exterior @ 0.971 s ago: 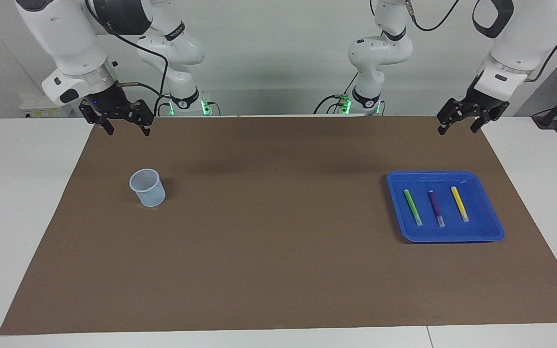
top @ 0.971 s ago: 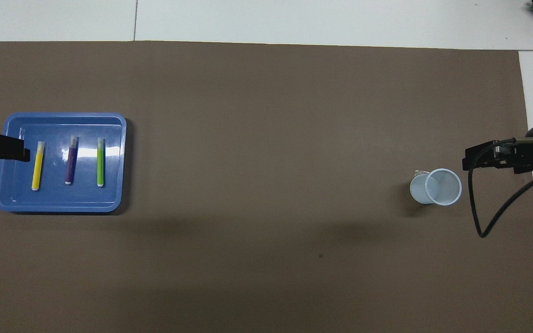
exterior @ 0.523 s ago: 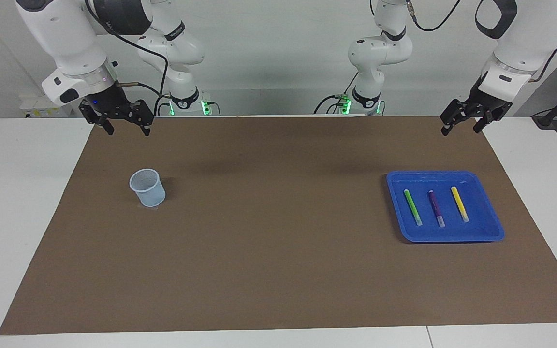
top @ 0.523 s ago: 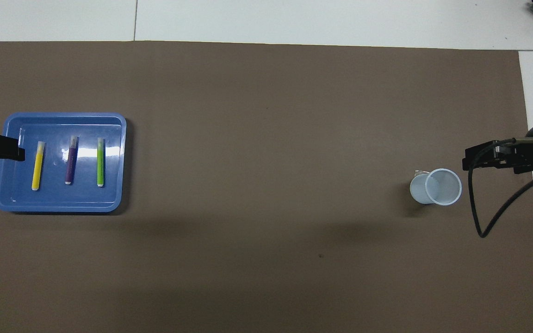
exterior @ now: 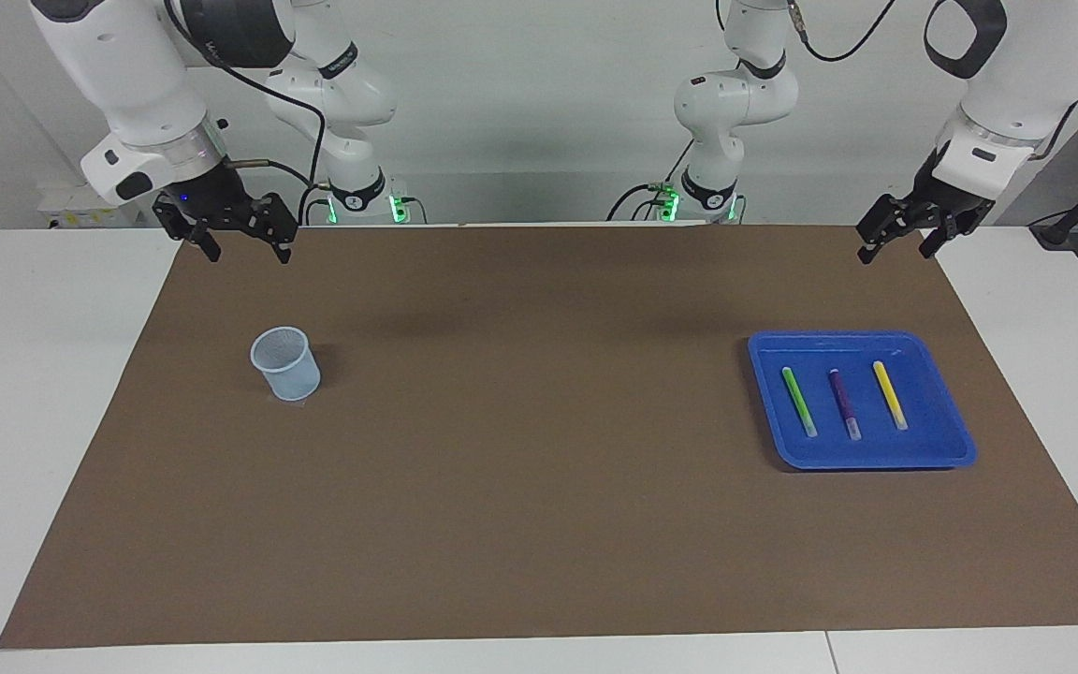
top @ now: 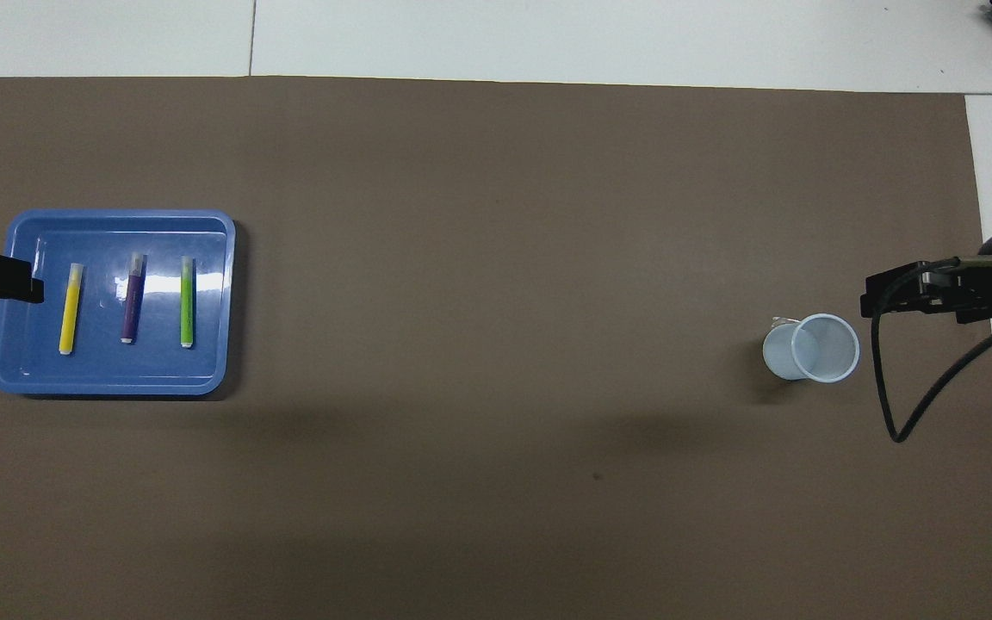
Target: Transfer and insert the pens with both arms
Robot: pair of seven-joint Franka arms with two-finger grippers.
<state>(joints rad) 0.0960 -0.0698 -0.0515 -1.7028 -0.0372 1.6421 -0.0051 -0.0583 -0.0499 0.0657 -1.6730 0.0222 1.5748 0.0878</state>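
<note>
Tray (exterior: 955, 447) nr mat (exterior: 539, 524) edge, middle bare

Green pen (exterior: 798, 401), purple pen (exterior: 844, 403), yellow pen (exterior: 890, 395); blue tray (exterior: 946, 421), seemingly meshed pale-blue cup (exterior: 285, 364).

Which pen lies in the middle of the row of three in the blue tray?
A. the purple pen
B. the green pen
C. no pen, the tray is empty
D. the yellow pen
A: the purple pen lies in the blue tray between the green pen and the yellow pen.
</note>
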